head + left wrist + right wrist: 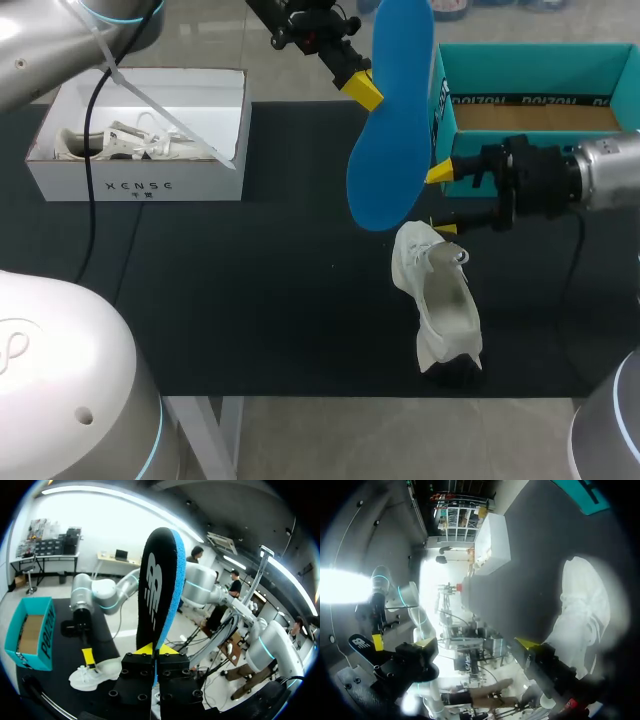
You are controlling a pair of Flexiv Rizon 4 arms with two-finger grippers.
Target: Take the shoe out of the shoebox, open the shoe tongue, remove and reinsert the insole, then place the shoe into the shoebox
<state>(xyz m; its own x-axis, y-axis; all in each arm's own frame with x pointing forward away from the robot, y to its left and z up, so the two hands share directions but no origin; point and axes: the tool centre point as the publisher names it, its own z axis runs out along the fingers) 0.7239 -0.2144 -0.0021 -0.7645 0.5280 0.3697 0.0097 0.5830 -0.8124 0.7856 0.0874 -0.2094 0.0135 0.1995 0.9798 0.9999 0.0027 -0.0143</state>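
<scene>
The blue insole (388,120) hangs upright over the mat, pinched near the middle of one edge by my left gripper (360,88), which comes across from the far left. In the left wrist view the insole (155,580), black on one face, stands between the shut fingers of the left gripper (158,650). The white shoe (440,300) lies on the black mat (250,300), below the insole. My right gripper (441,200) is open just beyond the shoe's far end, holding nothing. In the right wrist view the shoe (580,615) lies beside the open right gripper (475,643). The teal shoebox (530,62) stands empty at the back right.
A white box (140,180) at the back left holds another white shoe (130,140). A cable from my left arm crosses above it. The teal shoebox (30,632) and the shoe (92,675) also show in the left wrist view.
</scene>
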